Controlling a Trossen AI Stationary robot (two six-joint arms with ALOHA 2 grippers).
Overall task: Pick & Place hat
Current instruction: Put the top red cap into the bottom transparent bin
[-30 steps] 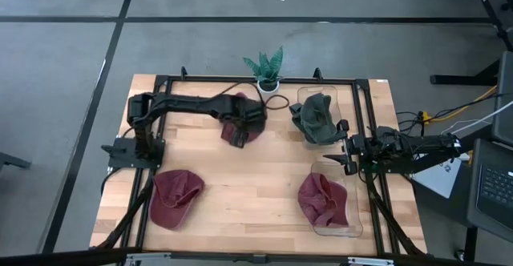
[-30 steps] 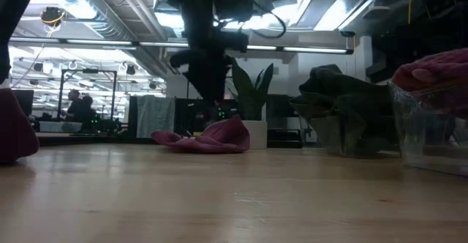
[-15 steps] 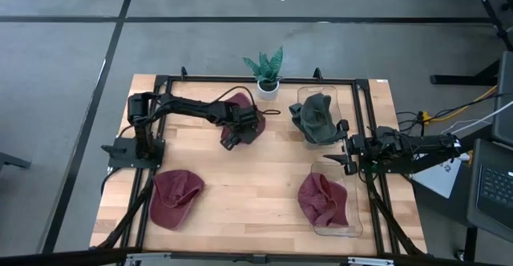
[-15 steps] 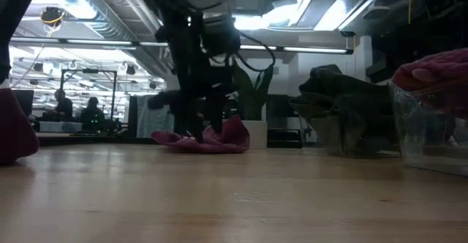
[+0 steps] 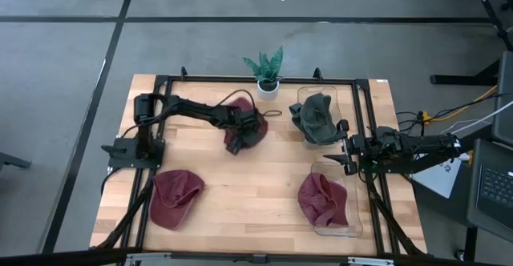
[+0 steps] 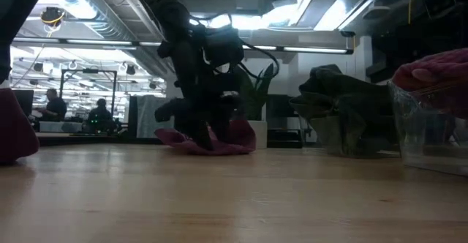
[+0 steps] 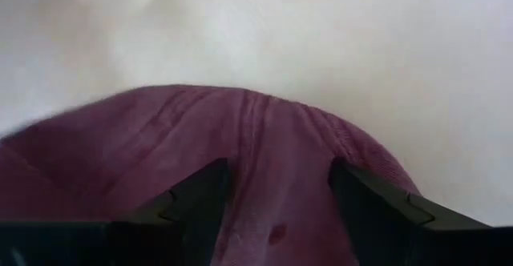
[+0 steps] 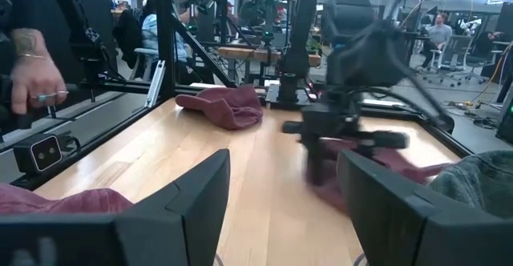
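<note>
Maroon hat (image 5: 243,128) crumpled on table's far middle, by plant — fingers of left gripper (image 5: 238,137) straddling it.

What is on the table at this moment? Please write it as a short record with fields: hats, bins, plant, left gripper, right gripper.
hats on bare wood: one red hat near the plant, one red hat at the near left corner
bins: far clear bin holds a dark green hat; near clear bin holds a red hat
plant: small potted plant at the far edge of the table
left gripper: open, down over the red hat near the plant
right gripper: open, waiting between the two bins
</note>
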